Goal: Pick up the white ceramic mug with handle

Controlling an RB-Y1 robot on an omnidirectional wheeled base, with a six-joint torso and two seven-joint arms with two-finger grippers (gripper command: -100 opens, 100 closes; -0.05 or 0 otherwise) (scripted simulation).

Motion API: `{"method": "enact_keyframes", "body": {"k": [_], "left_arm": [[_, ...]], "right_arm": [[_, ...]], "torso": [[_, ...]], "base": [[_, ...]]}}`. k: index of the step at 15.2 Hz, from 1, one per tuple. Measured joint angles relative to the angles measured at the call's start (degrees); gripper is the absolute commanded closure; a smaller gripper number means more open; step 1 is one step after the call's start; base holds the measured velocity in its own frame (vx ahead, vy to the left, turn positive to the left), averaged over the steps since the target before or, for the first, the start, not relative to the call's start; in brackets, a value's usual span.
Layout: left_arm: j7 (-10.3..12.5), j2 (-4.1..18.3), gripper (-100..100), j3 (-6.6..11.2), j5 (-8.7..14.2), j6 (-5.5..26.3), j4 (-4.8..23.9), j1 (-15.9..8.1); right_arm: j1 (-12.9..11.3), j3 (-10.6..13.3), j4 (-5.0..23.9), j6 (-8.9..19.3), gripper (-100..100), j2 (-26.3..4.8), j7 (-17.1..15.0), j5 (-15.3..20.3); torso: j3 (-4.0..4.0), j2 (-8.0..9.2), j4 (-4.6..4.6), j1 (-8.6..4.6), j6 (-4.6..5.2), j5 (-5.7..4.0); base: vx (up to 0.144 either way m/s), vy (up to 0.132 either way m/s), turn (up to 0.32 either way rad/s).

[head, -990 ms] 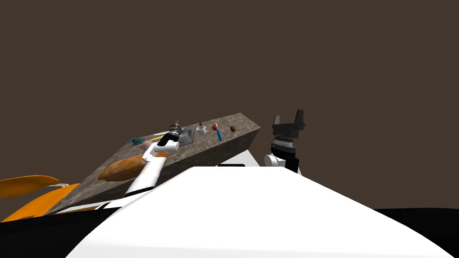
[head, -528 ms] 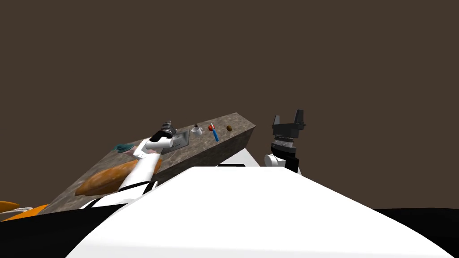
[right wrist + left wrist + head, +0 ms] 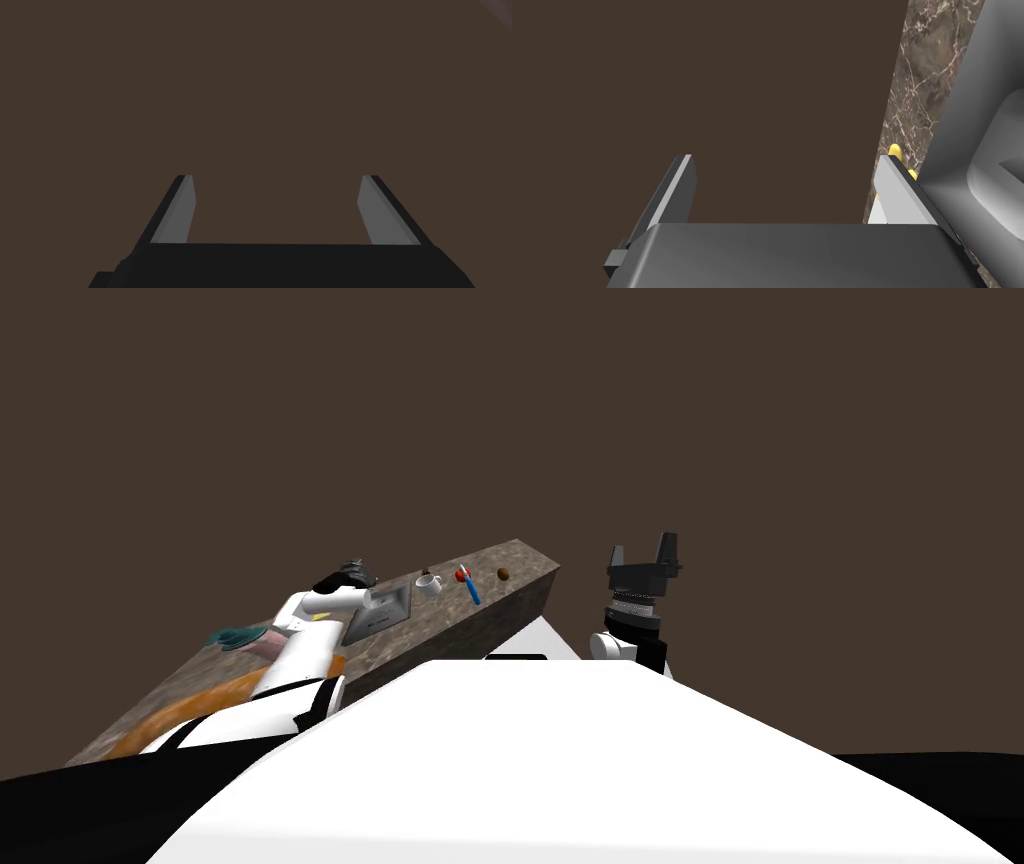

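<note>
Hovering beside the sink (image 3: 385, 606), my left gripper (image 3: 784, 159) has fingers wide, empty. Approach step, I'd say: next, swing across the surface (image 3: 445, 610) to the mug (image 3: 428, 585) and square up.

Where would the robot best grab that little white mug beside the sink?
Probably around the mug, across its round body, from the sink side, where the open left gripper is: it stands upright and its handle seems to point away, toward the red thing.
</note>
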Motion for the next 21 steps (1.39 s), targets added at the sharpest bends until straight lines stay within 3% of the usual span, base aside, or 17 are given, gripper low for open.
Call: {"method": "enact_keyframes", "body": {"k": [6, 14, 18, 21], "left_arm": [[1.9, 4.2, -100, 2.87, 1.0, 6.0, 8.7, -4.8], [4.1, 8.1, -100, 6.69, 1.9, 14.2, 16.5, -8.6], [5.9, 10.2, -100, 8.75, 1.6, 19.0, 20.6, -11.6], [6.6, 11.3, -100, 10.07, 2.1, 22.3, 23.1, -12.3]], "right_arm": [[0.0, 0.0, 0.0, 0.0, 0, 0.0, 0.0, 0.0], [0.0, 0.0, 0.0, 0.0, 0, 0.0, 0.0, 0.0], [0.0, 0.0, 0.0, 0.0, 0, 0.0, 0.0, 0.0], [0.0, 0.0, 0.0, 0.0, 0, 0.0, 0.0, 0.0]], "torso": [[0.01, 0.02, 0.0, -0.01, 0.01, 0.0], [0.01, 0.01, 0.01, 0.02, -0.01, 0.0], [0.0, -0.01, 0.01, -0.01, 0.1, -0.03], [0.01, 0.01, 0.01, 0.04, -0.02, 0.01]], "base": [[-0.023, -0.007, -0.175], [-0.02, -0.006, -0.168], [-0.02, -0.002, -0.24], [-0.016, 0.002, -0.08]]}}
